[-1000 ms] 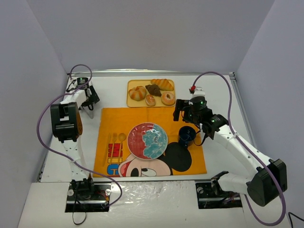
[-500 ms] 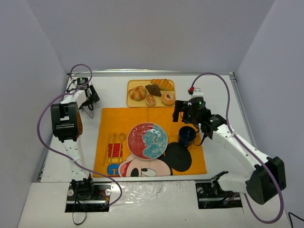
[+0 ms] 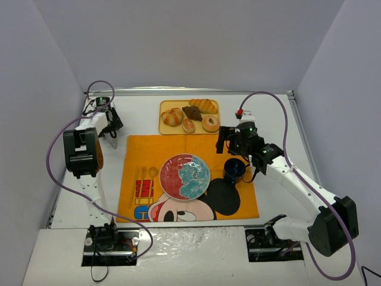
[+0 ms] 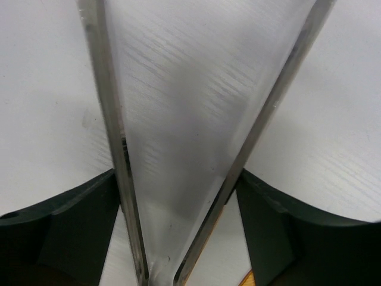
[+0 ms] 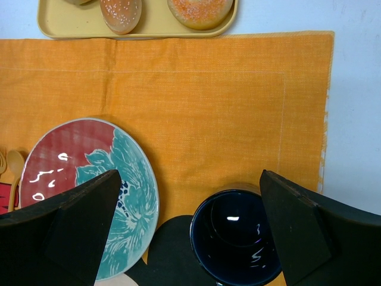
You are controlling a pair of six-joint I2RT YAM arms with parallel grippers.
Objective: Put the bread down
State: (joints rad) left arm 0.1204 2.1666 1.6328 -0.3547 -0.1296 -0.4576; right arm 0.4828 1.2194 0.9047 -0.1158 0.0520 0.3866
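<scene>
White table point(image 3: 274, 113) carries an orange placemat point(image 3: 143, 152), a red-and-teal plate point(image 3: 185, 176) at its centre, a dark blue cup point(image 3: 234, 170) just right of it. The bread point(image 3: 172, 117) sits on the yellow tray point(image 3: 164, 128) at the far edge. Right gripper point(image 5: 190, 232) hovers above the cup, fingers point(image 5: 65, 223) spread wide and empty. Left gripper point(image 3: 111, 132) is at the left over the table, fingers closing on metal tongs.

bread point(image 3: 172, 117) on tray point(image 3: 165, 129) behind placemat point(image 3: 238, 144), plate point(image 3: 185, 176) left of cup point(image 3: 234, 170)

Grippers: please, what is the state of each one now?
Left gripper: partly closed, closing on metal tongs.
Right gripper: open, empty, above the cup.
</scene>
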